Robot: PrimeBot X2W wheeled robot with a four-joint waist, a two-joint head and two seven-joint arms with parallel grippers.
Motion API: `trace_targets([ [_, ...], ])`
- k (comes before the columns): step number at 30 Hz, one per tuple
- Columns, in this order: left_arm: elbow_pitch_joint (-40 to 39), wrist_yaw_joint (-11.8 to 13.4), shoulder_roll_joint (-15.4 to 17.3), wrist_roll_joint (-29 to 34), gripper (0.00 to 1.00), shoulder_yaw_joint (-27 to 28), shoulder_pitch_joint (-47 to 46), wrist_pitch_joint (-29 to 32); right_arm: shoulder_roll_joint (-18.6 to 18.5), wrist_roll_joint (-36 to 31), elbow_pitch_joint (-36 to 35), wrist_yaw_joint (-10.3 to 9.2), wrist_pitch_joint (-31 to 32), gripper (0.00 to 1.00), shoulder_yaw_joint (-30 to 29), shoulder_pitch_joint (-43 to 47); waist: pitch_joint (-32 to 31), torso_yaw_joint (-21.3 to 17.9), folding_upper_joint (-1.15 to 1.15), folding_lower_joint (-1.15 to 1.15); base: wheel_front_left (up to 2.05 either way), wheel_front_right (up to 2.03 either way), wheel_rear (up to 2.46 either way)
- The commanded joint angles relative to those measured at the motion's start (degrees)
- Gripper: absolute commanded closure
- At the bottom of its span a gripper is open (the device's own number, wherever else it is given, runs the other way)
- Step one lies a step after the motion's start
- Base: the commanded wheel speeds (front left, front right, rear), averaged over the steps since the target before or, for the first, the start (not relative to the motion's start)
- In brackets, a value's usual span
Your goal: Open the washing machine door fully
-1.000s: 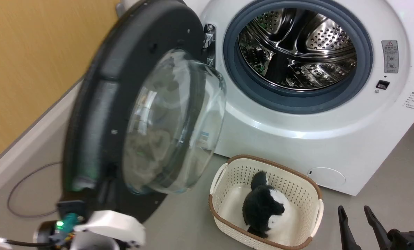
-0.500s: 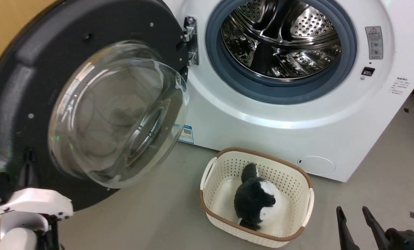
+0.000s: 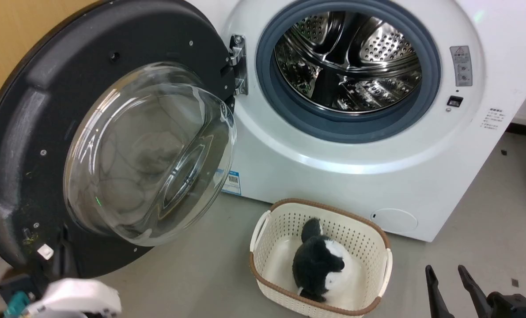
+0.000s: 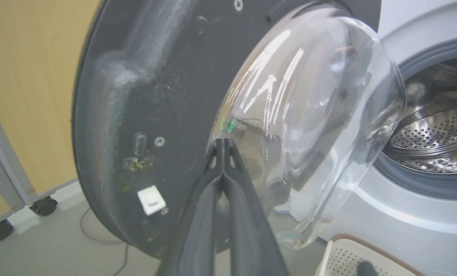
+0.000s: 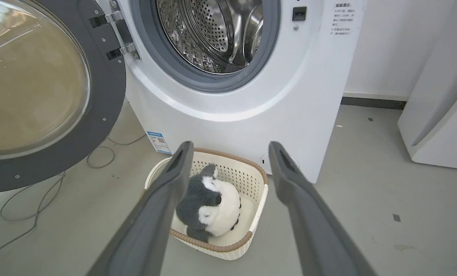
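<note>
Door point(image 3: 20, 115), swung wide left of the machine point(image 3: 333, 176); my left gripper point(image 4: 223, 142), pressed together, tips at the rim of its glass bowl point(image 4: 309, 96); my right gripper point(image 5: 230, 147), spread, idle near right; hazard: a push from here may skid those tips off the slick curved glass.

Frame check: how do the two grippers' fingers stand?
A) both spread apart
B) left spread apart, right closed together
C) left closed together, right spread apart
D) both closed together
C: the left gripper has its fingers pressed together in front of the washing machine door, while the right gripper has a wide gap through which the basket shows.
</note>
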Motion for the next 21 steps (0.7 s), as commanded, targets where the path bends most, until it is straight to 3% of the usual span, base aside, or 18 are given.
trace_targets([
  [1,-0.72,0.35,-0.15,0.29,1.0,-0.17,0.99,-0.41,0.16,0.33,0.05,0.03,-0.35,0.0,0.01,-0.57,-0.3,-0.05,0.0,0.0,0.0,0.0,0.0],
  [2,-1.75,0.61,-0.32,0.56,1.0,-0.6,2.14,-0.29,0.16,0.27,0.06,0.03,-0.38,0.0,0.02,-0.51,-0.52,-0.09,0.0,0.0,0.0,0.0,0.0],
  [3,-2.68,0.85,-0.49,0.78,0.88,-0.98,3.12,-0.14,0.16,0.24,0.09,0.03,-0.37,0.0,0.07,-0.44,-0.73,-0.13,0.0,0.0,0.0,0.0,0.0],
  [4,-3.52,0.94,-0.67,0.87,0.65,-1.47,4.02,0.25,0.16,0.12,0.11,0.03,-0.36,0.0,0.13,-0.35,-0.94,-0.15,0.0,0.0,0.0,0.0,0.0],
  [6,-5.0,1.17,-0.89,1.22,0.09,-2.49,5.56,1.06,0.16,-0.18,0.11,0.03,-0.28,0.0,0.39,-0.24,-1.32,-0.33,0.0,0.0,0.0,0.0,0.0],
  [7,-5.64,1.36,-0.88,1.65,0.0,-3.11,6.24,1.46,0.16,-0.42,0.1,0.03,-0.2,0.0,0.52,-0.19,-1.5,-0.44,0.0,0.0,0.0,0.0,0.0],
  [15,-8.97,1.79,-1.69,4.33,0.0,-8.02,8.27,3.44,0.16,-1.33,-1.44,0.03,-0.01,0.0,1.03,-0.07,-2.05,-1.86,0.0,0.0,0.0,0.0,0.0],
  [21,-7.99,-0.57,-1.95,5.85,0.0,-12.43,5.67,4.94,0.16,-2.53,-3.21,0.03,0.73,0.0,1.14,0.12,-2.23,-4.51,0.0,0.0,0.0,0.0,0.0],
])
